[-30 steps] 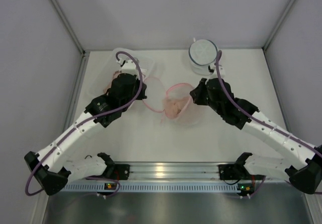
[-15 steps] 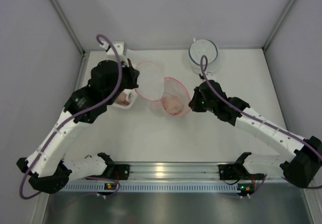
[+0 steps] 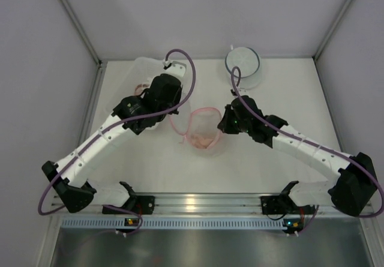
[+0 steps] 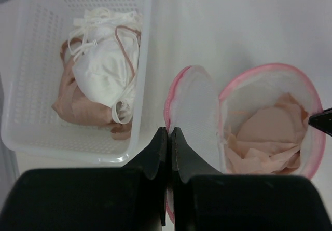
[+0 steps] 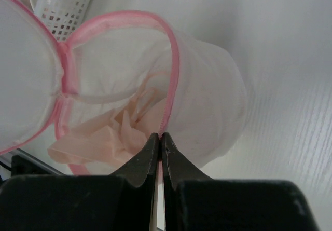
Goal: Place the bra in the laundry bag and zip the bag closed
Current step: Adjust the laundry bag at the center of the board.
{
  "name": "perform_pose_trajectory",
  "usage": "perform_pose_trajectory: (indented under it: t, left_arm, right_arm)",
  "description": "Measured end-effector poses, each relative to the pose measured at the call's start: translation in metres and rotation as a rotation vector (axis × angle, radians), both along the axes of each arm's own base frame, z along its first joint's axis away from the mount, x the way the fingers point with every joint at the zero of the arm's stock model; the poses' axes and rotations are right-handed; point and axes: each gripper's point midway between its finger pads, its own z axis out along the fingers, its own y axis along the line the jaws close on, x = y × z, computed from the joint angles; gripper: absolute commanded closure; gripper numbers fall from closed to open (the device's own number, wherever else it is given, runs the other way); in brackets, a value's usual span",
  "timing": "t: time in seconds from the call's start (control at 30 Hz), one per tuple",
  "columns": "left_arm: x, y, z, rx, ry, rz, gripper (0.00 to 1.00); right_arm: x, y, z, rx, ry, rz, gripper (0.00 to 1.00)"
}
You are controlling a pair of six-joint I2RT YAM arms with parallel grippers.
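The laundry bag (image 3: 210, 120) stands open on the surface (image 3: 282, 87), the peach bra (image 5: 111, 132) crumpled inside it; the right jaws are pinched fully together on the bag's pink rim (image 5: 174, 49); the left jaws are closed on the pink edge of its round flap (image 4: 194, 106). A white basket (image 4: 31, 111) of clothes (image 4: 104, 65) sits just beside the flap; a round tub (image 3: 243, 63) stands well apart.

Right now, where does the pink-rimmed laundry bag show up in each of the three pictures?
Top external: laundry bag near the centre.
Left wrist: laundry bag at right, beside the basket.
Right wrist: laundry bag fills the middle.
Shared landmark: peach bra inside it.
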Motion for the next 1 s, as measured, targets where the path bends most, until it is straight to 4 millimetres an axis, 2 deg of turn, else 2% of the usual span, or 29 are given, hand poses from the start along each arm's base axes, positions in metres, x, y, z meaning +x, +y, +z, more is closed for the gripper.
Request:
perform_pose_trajectory:
  t: [0.1, 0.2, 0.33, 0.43, 0.57, 0.73, 0.87, 0.9, 1.0]
  left_arm:
    - [-0.001, -0.016, 0.024, 0.051, -0.069, -0.036, 1.0]
    - [0.002, -0.031, 0.029, 0.124, -0.097, -0.064, 1.0]
    - [0.011, -0.03, 0.011, 0.257, -0.073, -0.056, 1.0]
    - [0.016, -0.027, -0.004, 0.334, -0.046, -0.05, 1.0]
    - [0.022, -0.027, -0.014, 0.4, -0.034, -0.033, 1.0]
    - [0.027, -0.038, -0.025, 0.434, -0.025, -0.027, 0.98]
    - [0.021, -0.054, -0.022, 0.341, -0.003, -0.051, 0.81]
    - [0.02, -0.059, -0.02, 0.302, -0.001, -0.059, 0.63]
    - [0.013, -0.073, -0.013, 0.194, 0.011, -0.092, 0.49]
  right_arm:
    - [0.005, 0.007, 0.005, 0.041, -0.011, -0.013, 1.0]
    - [0.008, 0.014, 0.002, 0.064, 0.001, -0.014, 1.0]
    - [0.01, 0.019, -0.007, 0.062, 0.03, -0.017, 1.0]
    - [0.011, 0.02, -0.006, 0.073, 0.032, -0.029, 1.0]
    - [0.014, 0.021, -0.004, 0.093, 0.029, -0.052, 1.0]
    - [0.013, 0.018, -0.003, 0.124, 0.028, -0.087, 1.0]
    - [0.014, 0.012, -0.003, 0.139, 0.026, -0.113, 1.0]
    - [0.015, 0.01, -0.003, 0.144, 0.028, -0.123, 1.0]
    - [0.021, 0.002, -0.008, 0.149, 0.032, -0.156, 1.0]
